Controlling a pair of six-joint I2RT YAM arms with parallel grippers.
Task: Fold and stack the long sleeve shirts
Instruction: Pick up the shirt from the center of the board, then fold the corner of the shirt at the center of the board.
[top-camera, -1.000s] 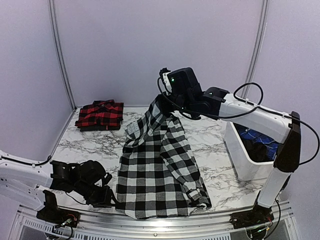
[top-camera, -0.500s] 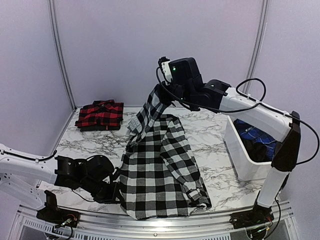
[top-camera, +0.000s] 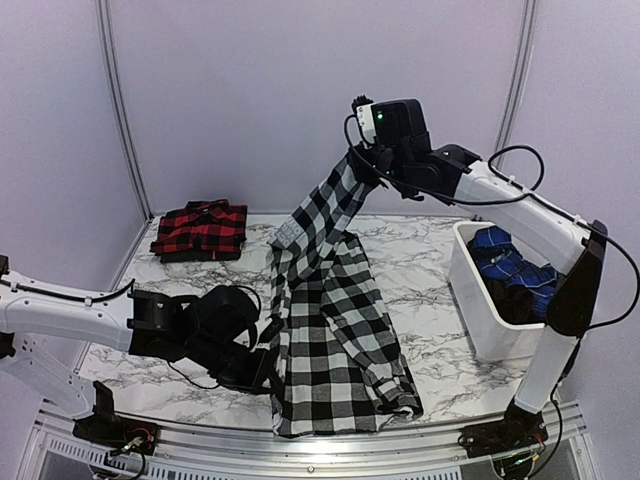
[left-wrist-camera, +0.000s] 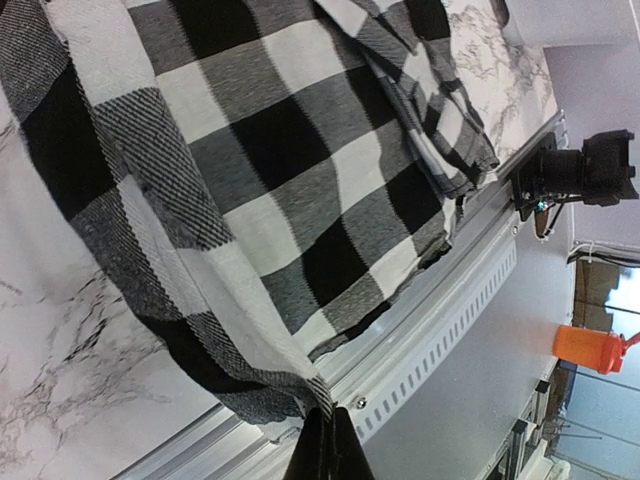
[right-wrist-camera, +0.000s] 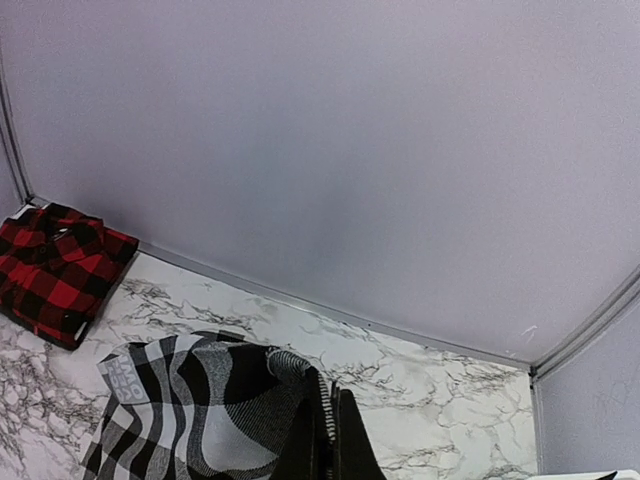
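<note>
The black-and-white check shirt (top-camera: 330, 320) lies spread over the table's middle, its left side lifted and doubling over toward the right. My right gripper (top-camera: 362, 162) is shut on its upper edge and holds it high above the back of the table; the pinched cloth (right-wrist-camera: 250, 400) also shows in the right wrist view. My left gripper (top-camera: 262, 372) is shut on the shirt's lower left hem (left-wrist-camera: 300, 385) near the front rail. The red-and-black shirt (top-camera: 200, 230) lies folded at the back left, also in the right wrist view (right-wrist-camera: 55, 270).
A white bin (top-camera: 490, 310) holding blue and dark clothes stands at the right edge. The metal front rail (left-wrist-camera: 440, 300) runs just under the hem. Grey walls close the back and sides.
My right gripper has risen and moved right, lifting the shirt's top. My left gripper has carried the lower left hem rightward, so the left side folds over.
</note>
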